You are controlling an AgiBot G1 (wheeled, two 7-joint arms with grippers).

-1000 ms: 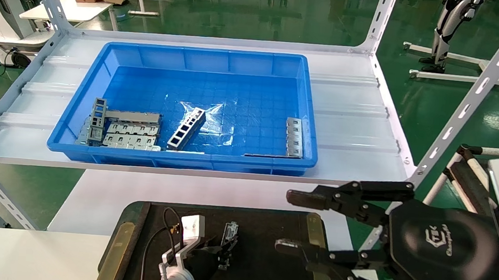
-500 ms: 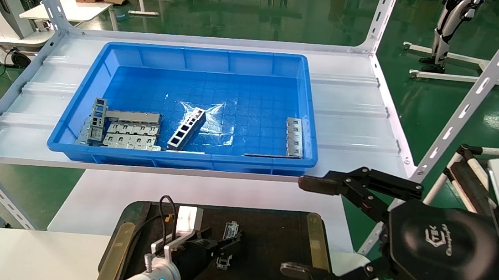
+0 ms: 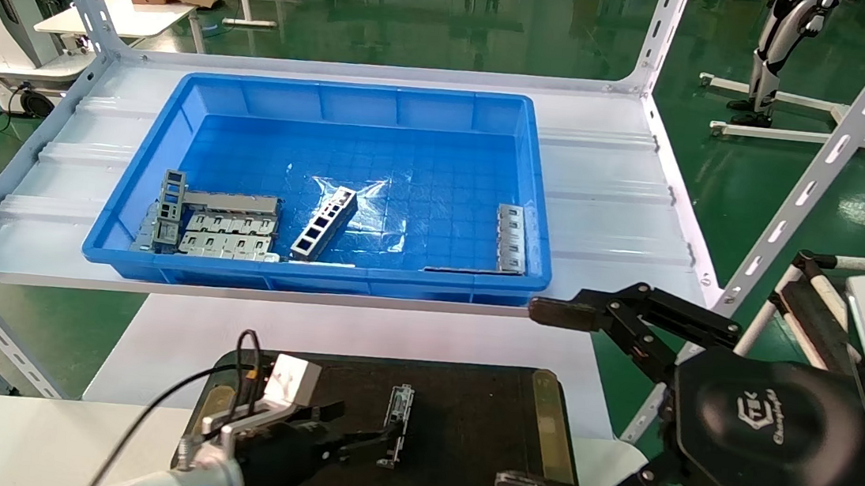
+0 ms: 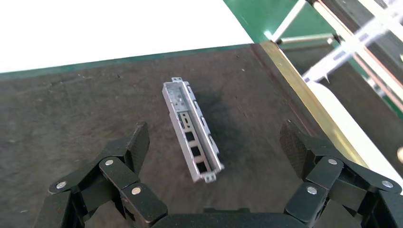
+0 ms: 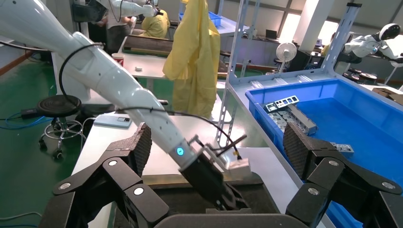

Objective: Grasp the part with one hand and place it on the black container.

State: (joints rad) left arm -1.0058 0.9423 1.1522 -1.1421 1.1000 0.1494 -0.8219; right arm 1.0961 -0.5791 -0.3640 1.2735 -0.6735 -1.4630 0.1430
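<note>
The left hand (image 3: 346, 437) sits low over the black container (image 3: 461, 436), its fingers (image 4: 135, 145) spread wide and holding nothing. Just past its fingertips the part (image 3: 395, 426) lies flat on the container's dark felt, near the middle, trough side up, touching neither finger. Beyond the container, on the shelf, the blue bin (image 3: 327, 185) holds other grey metal pieces. The right hand (image 3: 552, 401) hangs beside the container's right brass strip (image 3: 546, 425), its fingers (image 5: 297, 147) also spread wide and empty.
</note>
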